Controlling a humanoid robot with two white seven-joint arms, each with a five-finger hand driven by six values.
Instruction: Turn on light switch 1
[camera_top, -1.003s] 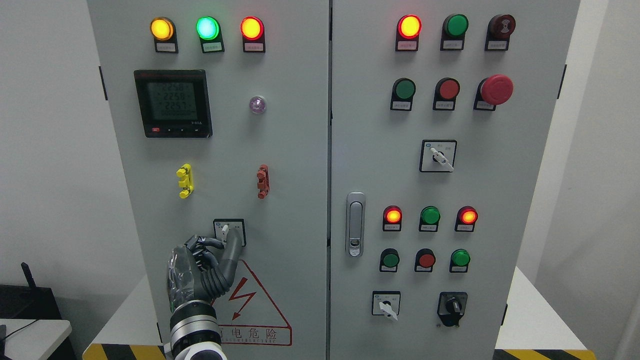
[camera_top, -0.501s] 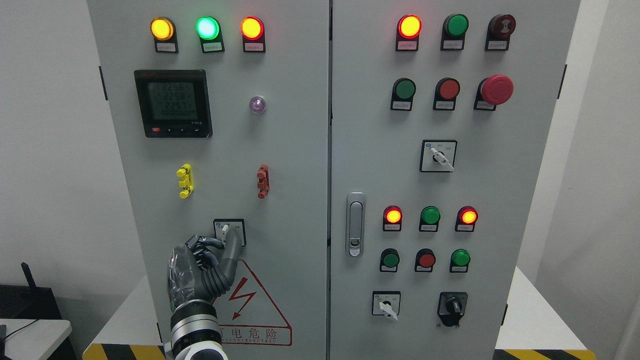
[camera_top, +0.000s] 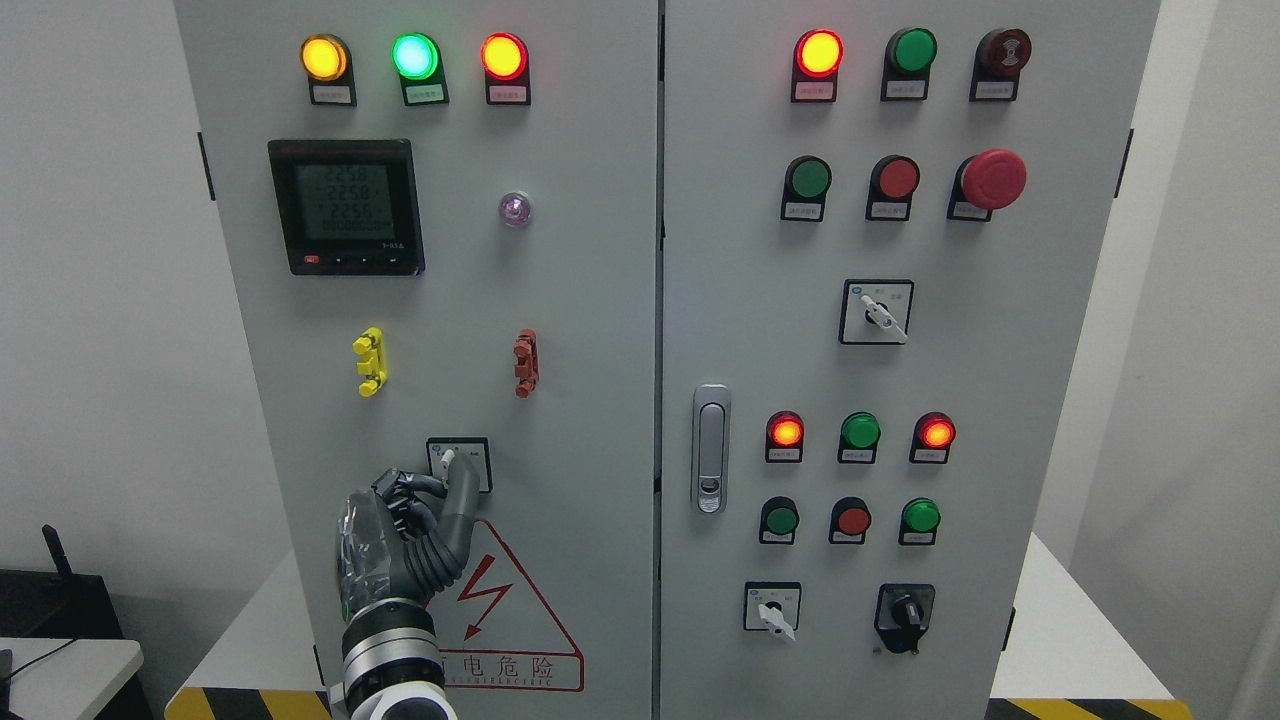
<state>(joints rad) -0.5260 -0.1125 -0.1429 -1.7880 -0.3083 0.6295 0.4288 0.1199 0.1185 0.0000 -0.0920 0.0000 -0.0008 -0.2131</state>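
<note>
Grey steel cabinet door (camera_top: 560, 300) fills the left half of the frame, and low on it, at lower centre-left, sits the rotary selector switch (camera_top: 459, 463) — small white lever in a black-framed square plate. Taken here as light switch 1, though the label print is too small to read. Left hand (camera_top: 405, 535) reaches up from the bottom edge, just below and left of that plate. One long finger (camera_top: 464, 495) extended upward, tip touching or just beside the white lever; remaining fingers curled back toward the palm, clenched on nothing. Posed that way, probably, to keep the knuckles clear of the panel and let a single fingertip push the lever sideways. Lever leaning slightly right of upright — whether already switched cannot be told.

Right hand nowhere in the frame.

Below the hand, red lightning-bolt warning triangle (camera_top: 520, 600) partly covered by the wrist. Upper left: digital power meter (camera_top: 346, 206), placed at eye level for reading, with yellow, green and red indicator lamps (camera_top: 415, 56) glowing above it.
</note>
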